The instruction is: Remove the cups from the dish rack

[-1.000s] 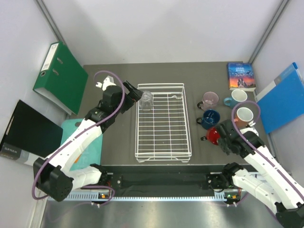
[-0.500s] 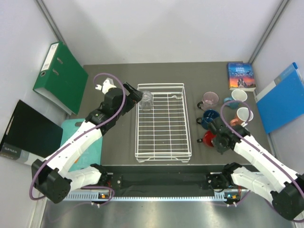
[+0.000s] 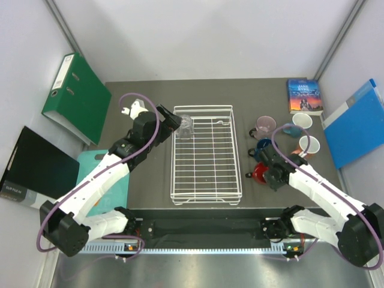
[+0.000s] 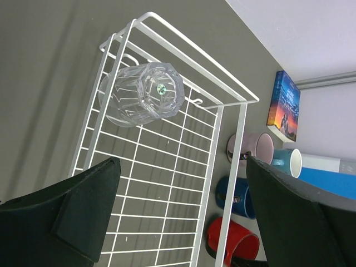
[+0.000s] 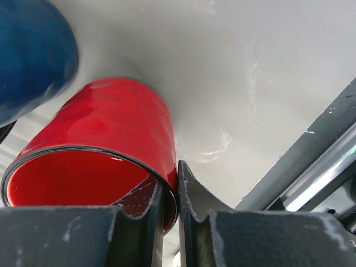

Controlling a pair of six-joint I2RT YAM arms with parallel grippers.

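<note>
- Where your top camera looked down, the glass tumbler (image 3: 185, 126) stood in the far-left corner of the dish rack (image 3: 206, 180). The left end effector (image 3: 173, 123) was just beside it, and the right end effector (image 3: 264, 171) was at the red mug (image 3: 258, 174) on the desk (image 3: 150, 90).
- Your left wrist showed its fingers (image 4: 83, 211) spread wide, short of the glass tumbler.
- Your right wrist showed its fingers (image 5: 192, 192) pinched on the red mug's wall.

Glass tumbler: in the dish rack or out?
In: the glass tumbler sits on the grid inside the dish rack's far left corner, within its wire sides.
</note>
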